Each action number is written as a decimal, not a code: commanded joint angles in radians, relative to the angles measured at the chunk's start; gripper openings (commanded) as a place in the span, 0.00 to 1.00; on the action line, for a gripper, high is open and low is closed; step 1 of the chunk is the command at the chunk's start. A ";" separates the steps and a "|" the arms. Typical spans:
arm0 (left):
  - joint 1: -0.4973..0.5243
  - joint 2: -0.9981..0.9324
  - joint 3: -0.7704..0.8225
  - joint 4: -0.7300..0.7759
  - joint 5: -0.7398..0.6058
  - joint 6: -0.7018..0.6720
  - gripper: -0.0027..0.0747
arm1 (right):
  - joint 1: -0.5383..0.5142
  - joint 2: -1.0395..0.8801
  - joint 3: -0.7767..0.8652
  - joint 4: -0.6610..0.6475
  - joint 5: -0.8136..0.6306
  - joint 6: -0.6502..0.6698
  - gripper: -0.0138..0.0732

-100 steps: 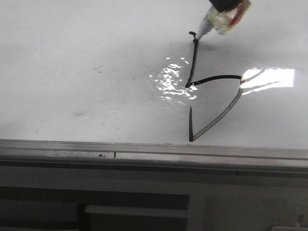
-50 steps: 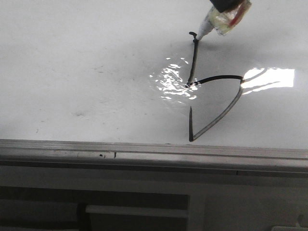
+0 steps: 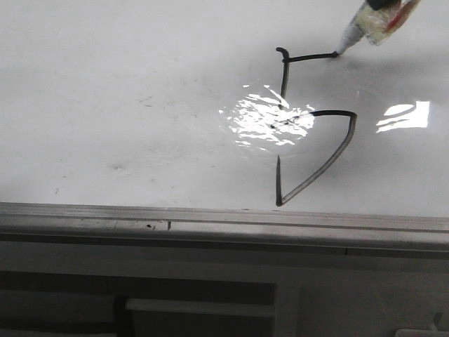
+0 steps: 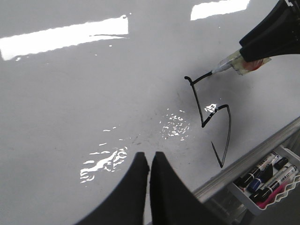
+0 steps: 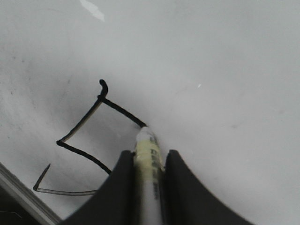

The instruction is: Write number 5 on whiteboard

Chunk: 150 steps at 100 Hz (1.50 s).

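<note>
marker (image 3: 375, 21) tip shifted toward 3 o'clock | top bar newly added to number 5 (image 3: 312, 126) on whiteboard (image 3: 126, 105) | right gripper (image 5: 149, 161) clamped on marker | left gripper (image 4: 149, 161) closed, empty

Right tool (image 5: 148, 165) clamped (on a marker (image 5: 147, 152)); left tool (image 4: 149, 161) closed, idle

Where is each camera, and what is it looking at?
Front view: faces forward over the whiteboard, showing the number 5 and the marker; no arm visible.
Left wrist view: on the left arm, above its shut left gripper, seeing the 5, the right gripper and a tray of spare markers.
Right wrist view: on the right arm, looking down its right gripper clamping the marker.
All share the 5 and marker.
</note>
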 commanded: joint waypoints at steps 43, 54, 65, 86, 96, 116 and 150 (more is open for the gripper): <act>0.002 0.000 -0.030 -0.023 -0.037 -0.011 0.07 | 0.164 -0.142 -0.045 -0.124 -0.102 -0.010 0.09; 0.002 0.012 -0.068 -0.023 0.027 0.035 0.33 | 0.265 -0.165 -0.045 -0.128 -0.099 -0.019 0.09; -0.003 0.053 -0.134 -0.025 0.100 0.129 0.60 | 0.338 -0.140 -0.032 -0.128 -0.071 -0.041 0.08; -0.065 0.186 -0.263 -0.030 0.314 0.349 0.62 | 0.405 -0.073 0.033 -0.072 -0.140 -0.108 0.08; -0.115 0.250 -0.291 -0.030 0.354 0.362 0.60 | 0.411 -0.057 0.041 0.005 -0.170 -0.188 0.08; -0.217 0.356 -0.299 -0.030 0.285 0.376 0.60 | 0.413 -0.051 0.045 0.167 -0.193 -0.316 0.08; -0.318 0.455 -0.299 -0.032 0.213 0.376 0.60 | 0.413 -0.051 0.083 0.319 -0.190 -0.405 0.08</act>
